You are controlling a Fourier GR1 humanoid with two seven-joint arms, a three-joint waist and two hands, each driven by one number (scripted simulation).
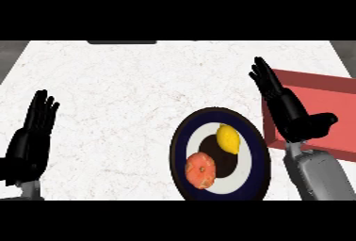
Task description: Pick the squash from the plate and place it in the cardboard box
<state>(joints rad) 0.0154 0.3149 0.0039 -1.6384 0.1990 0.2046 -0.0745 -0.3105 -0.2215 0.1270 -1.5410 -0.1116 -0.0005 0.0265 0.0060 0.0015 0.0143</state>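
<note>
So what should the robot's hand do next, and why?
Probably move the right hand left and down over the orange squash. That hand is open and holds nothing, hovering between the plate and the red box, while the squash sits on the plate beside a lemon. The left hand rests open far left.

Orange ribbed squash on dark-rimmed plate w/ white ring, lower left; red box at right.
</note>
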